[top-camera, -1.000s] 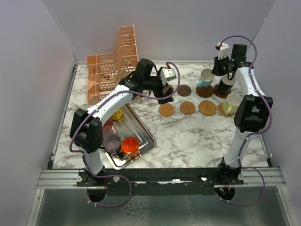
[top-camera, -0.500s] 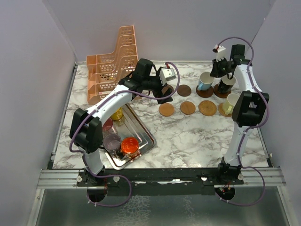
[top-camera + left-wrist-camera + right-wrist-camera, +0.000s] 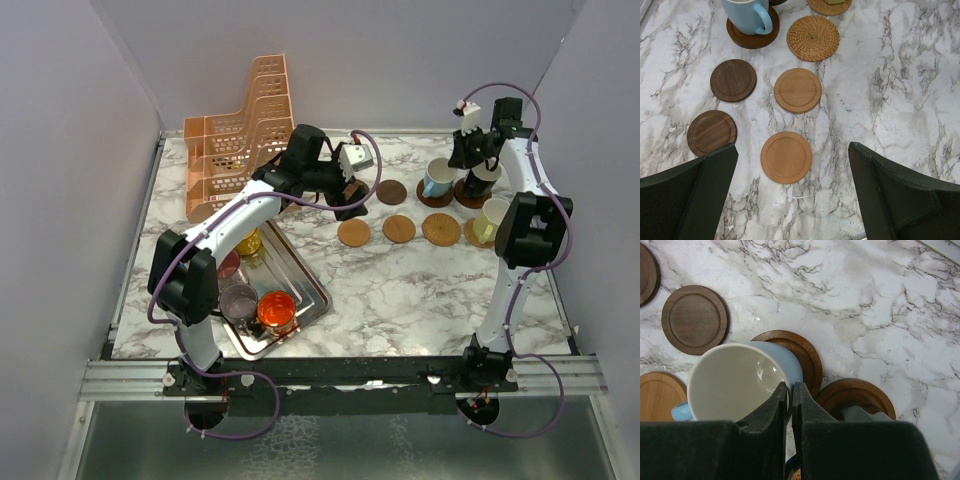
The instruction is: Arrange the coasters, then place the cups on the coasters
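The right pincer (image 3: 790, 396) is nearly shut, its two fingers closed with a cup's rim between them. It holds the near rim of the blue cup (image 3: 735, 377) in the middle of the right wrist view. That cup stands on a dark coaster (image 3: 804, 354). At the lower right of the same view a second dark coaster (image 3: 856, 391) carries another cup, which is mostly hidden behind the fingers. A bare dark coaster (image 3: 694, 319) lies at the upper left.

The left pincer (image 3: 792, 197) is released and holds nothing, its fingers spread wide at the lower corners of the left wrist view. It hangs above a tan coaster (image 3: 786, 156). A second tan coaster (image 3: 797, 90) lies just above that one in the frame. To the left are a dark-brown coaster (image 3: 733, 80) and a reddish-brown coaster (image 3: 711, 132). A woven coaster (image 3: 813, 38) sits near the top, beside the blue cup.

In the overhead view a cream cup (image 3: 493, 218) sits on a coaster at the right edge of the marble counter (image 3: 400, 300). At the lower left a silver tray (image 3: 302, 275) holds the orange cup (image 3: 277, 310), the grey-purple cup (image 3: 240, 300) and the yellow cup (image 3: 250, 243). It also holds a maroon cup (image 3: 229, 265), partly hidden by the left arm. An orange plastic rack (image 3: 240, 130) stands at the upper left.
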`<state>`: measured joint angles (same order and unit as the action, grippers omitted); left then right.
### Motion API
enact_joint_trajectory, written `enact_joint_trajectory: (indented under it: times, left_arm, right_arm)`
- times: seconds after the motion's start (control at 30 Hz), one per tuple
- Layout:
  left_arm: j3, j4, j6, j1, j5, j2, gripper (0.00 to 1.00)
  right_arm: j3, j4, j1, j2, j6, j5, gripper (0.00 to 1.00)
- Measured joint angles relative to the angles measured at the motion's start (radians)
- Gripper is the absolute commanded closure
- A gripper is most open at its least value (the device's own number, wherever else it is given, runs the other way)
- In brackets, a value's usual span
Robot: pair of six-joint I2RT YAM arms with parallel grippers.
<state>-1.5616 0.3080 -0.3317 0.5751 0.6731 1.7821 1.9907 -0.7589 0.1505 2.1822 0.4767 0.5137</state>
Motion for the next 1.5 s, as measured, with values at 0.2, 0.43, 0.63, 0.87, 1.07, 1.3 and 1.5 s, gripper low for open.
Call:
enact_joint_trajectory:
  times: [0.2,0.43,0.63,0.87,1.07,1.3,1.5]
  left_arm:
    - [0.0,0.0,0.006,0.0,0.0,0.0,0.03]
    - [0.0,0.0,0.008,0.0,0.0,0.0,0.03]
    - [0.0,0.0,0.009,0.0,0.001,0.0,0.03]
    - [0.001,-0.001,0.009,0.0,0.001,0.0,0.03]
    - [0.001,-0.001,0.009,0.0,0.001,0.0,0.03]
    - [0.001,-0.001,0.009,0.0,0.001,0.0,0.03]
    - [0.001,-0.001,0.008,0.0,0.001,0.0,0.03]
  right_arm:
    - [0.0,-0.001,0.001,0.006,0.001,0.001,0.99]
    - [0.011,-0.007,0.002,0.019,0.008,0.002,0.99]
    - [0.017,-0.012,0.009,0.022,0.016,0.001,0.99]
    - [0.05,-0.037,0.015,0.042,0.026,0.002,0.99]
    - [0.054,-0.043,0.015,0.045,0.026,0.005,0.96]
    - [0.054,-0.045,0.015,0.045,0.026,0.008,0.83]
    - [0.054,-0.043,0.015,0.045,0.026,0.016,0.77]
